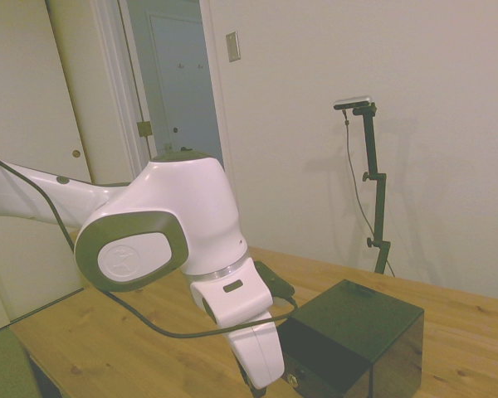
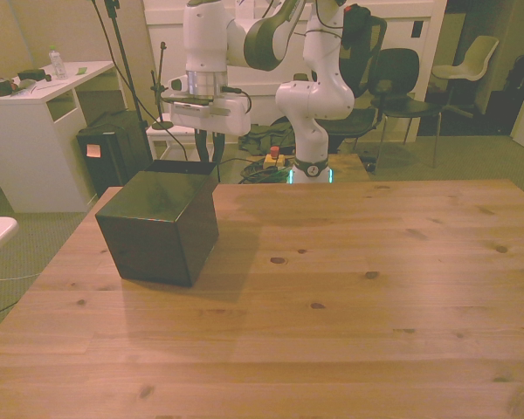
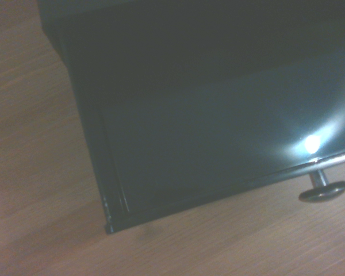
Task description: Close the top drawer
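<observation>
Gleaming glossy black top drawer (image 3: 218,144)

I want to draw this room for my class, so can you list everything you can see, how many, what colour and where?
Small glossy black cube cabinet: one, black, on the table toward the front view's left.
Open top drawer: one, black, pulled out of the cabinet.
Small round knob: one, dark metal, on the drawer front.
Wooden table: one, light brown.
White desk: one, white, on the floor at the front view's left.
Dark chairs: at least two, behind the table.
White Franka arm: one, white and grey, reaching down at the cabinet's drawer side.
Tool: one, fingers hidden.
</observation>
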You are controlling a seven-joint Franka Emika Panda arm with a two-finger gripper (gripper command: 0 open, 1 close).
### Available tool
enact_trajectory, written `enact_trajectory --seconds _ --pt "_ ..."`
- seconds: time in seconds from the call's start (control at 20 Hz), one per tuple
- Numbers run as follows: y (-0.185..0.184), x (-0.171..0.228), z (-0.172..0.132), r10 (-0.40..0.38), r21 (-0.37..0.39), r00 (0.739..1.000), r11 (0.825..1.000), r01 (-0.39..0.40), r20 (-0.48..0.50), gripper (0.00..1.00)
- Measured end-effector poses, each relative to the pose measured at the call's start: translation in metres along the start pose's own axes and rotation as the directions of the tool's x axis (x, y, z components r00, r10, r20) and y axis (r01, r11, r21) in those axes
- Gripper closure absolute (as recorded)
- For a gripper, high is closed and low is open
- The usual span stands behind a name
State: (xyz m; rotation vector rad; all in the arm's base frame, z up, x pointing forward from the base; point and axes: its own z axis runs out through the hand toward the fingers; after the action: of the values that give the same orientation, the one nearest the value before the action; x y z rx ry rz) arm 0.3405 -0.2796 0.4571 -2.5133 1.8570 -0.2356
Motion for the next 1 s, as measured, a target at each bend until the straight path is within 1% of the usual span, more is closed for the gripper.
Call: enact_trajectory --seconds 0.45,0.65,1.0 --pt "-0.001 0.005 -0.006 0.006 0.008 1.000 1.000 -0.006 -0.011 1.00" --pt "-0.003 0.018 -0.009 0.021 0.015 1.000 1.000 -0.021 -0.021 1.00" --pt "-0.014 0.044 -0.005 0.050 0.020 0.998 0.999 -0.049 -0.028 1.00"
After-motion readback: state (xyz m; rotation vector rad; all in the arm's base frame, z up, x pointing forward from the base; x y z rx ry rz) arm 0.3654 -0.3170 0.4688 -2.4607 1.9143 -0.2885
